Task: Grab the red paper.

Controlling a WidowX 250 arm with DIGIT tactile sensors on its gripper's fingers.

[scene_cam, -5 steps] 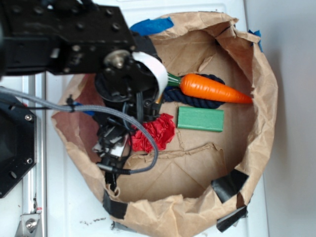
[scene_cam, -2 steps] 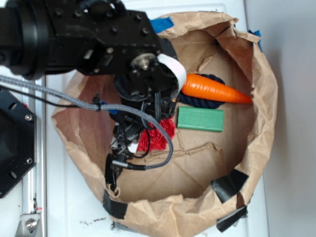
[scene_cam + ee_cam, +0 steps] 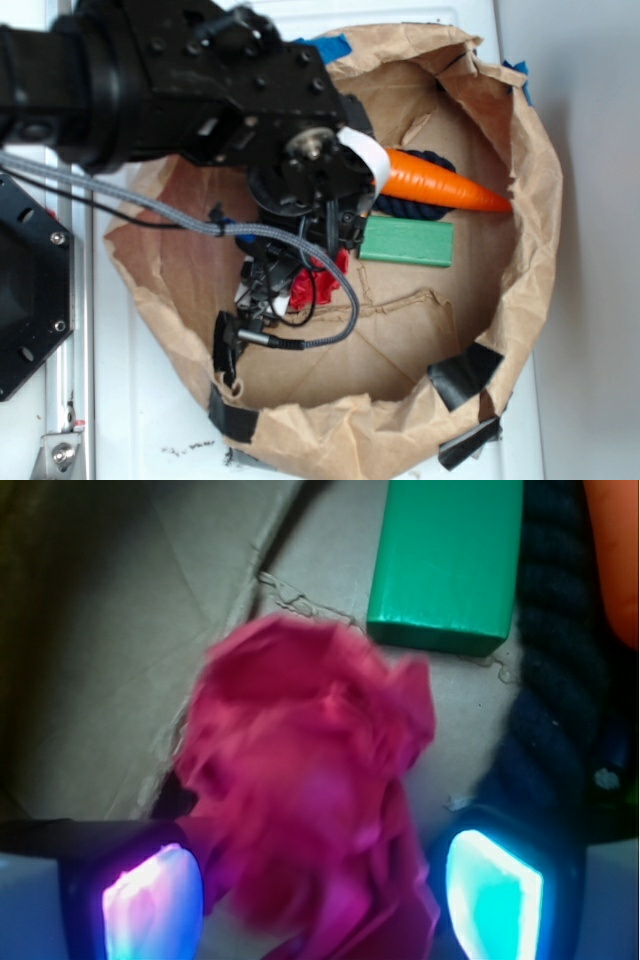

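The red paper [image 3: 310, 780] sits between my two fingers, a crumpled wad with many folds, resting on the brown cardboard floor of the paper bag [image 3: 530, 200]. In my wrist view its lower part fills the gap between my pads: the left one [image 3: 152, 900] glows pink and purple, the right one [image 3: 492, 885] glows cyan. My fingers are spread wide, one on each side of the wad. The left pad looks to be right against the paper's edge, and the right pad lies just beside its lower folds; I cannot tell whether either one truly presses it. The wad is somewhat blurred in this view.

Just beyond the paper lies the green block [image 3: 445, 565], flat on the cardboard, its near end close to the wad's upper right folds but apart from them. To the right of the block runs a dark blue rope [image 3: 555, 670], and an orange carrot [image 3: 615, 550] shows at the top right corner.

From the exterior view my gripper [image 3: 300, 275] hangs inside the bag with my black arm above it, hiding most of the red paper; only a small patch of red [image 3: 305, 290] shows beneath the wrist. The carrot lies across the rope, just behind the green block. A grey cable [image 3: 330, 270] loops down past my wrist.
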